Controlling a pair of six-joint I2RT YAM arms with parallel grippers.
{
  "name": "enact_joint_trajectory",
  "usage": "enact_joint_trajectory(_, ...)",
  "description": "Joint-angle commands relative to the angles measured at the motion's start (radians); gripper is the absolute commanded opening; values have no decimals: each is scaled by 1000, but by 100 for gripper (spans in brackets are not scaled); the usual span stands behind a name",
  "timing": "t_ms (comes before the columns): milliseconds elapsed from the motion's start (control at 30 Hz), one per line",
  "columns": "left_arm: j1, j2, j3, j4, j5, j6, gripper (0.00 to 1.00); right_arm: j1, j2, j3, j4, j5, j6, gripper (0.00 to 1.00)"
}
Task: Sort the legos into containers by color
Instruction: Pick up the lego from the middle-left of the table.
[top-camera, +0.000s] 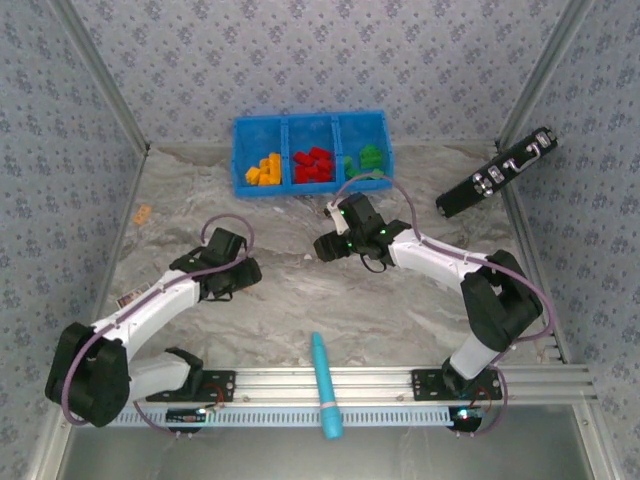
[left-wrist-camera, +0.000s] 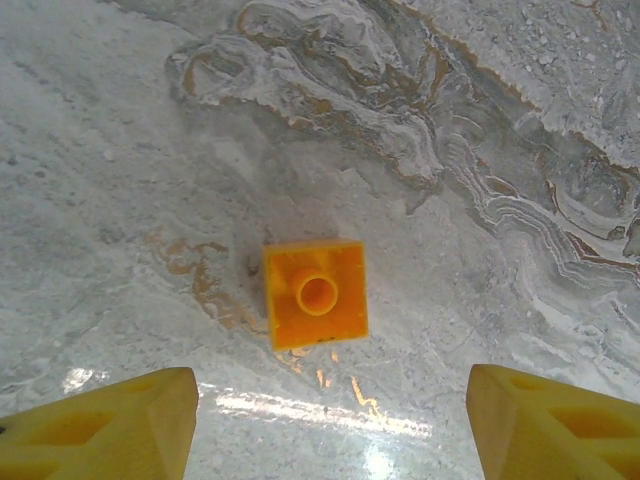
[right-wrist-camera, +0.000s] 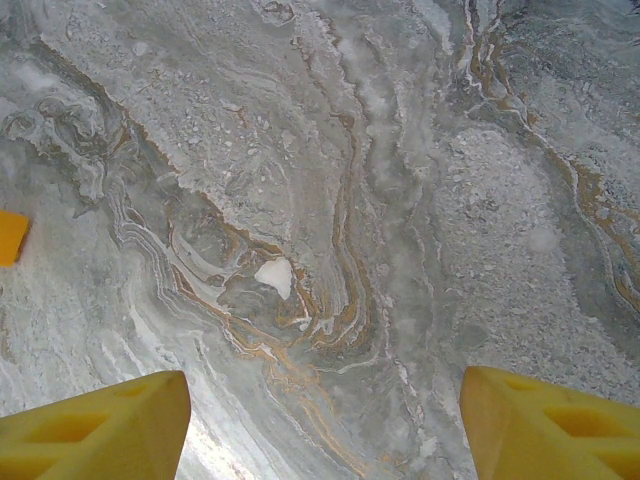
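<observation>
An orange brick (left-wrist-camera: 316, 293), lying stud-up on the table (top-camera: 300, 300) well nearer than the blue bin (top-camera: 310, 118), is being framed by the left gripper (left-wrist-camera: 330, 400), its fingers (left-wrist-camera: 100, 425) spread and empty, a centred, square descent seeming advisable, while the right gripper (right-wrist-camera: 325, 400) is being held spread over bare marble.

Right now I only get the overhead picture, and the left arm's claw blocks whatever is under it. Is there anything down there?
Observer: Yes. The left wrist camera shows one orange brick lying flat on the table, bump up.
Operator: Is the claw gripping it?
Observer: No. The left gripper is open, and the brick lies just ahead of its yellow fingers, untouched.
Operator: And under the right claw?
Observer: The right gripper is open too, with nothing but bare table between its fingers.
</observation>
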Motion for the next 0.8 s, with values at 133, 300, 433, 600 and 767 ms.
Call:
enact_joint_trajectory(133,-28,70,11,43,-16,-1,73,2,-21,4,-34,27,-13,74)
enact_joint_trajectory(300,-30,124,13,64,-27,1,72,-5,-43,-4,-51,42,-12,74)
enact_joint_trajectory(433,-30,159,9,99,-28,1,71,-10,-60,-12,-66,54,-9,74)
enact_joint_trajectory(600,-30,209,22,129,-23,13,68,-16,-86,-17,-84,72,-7,75)
enact_joint_trajectory(767,-30,250,39,131,-24,23,64,-21,-115,-26,-109,85,-6,75)
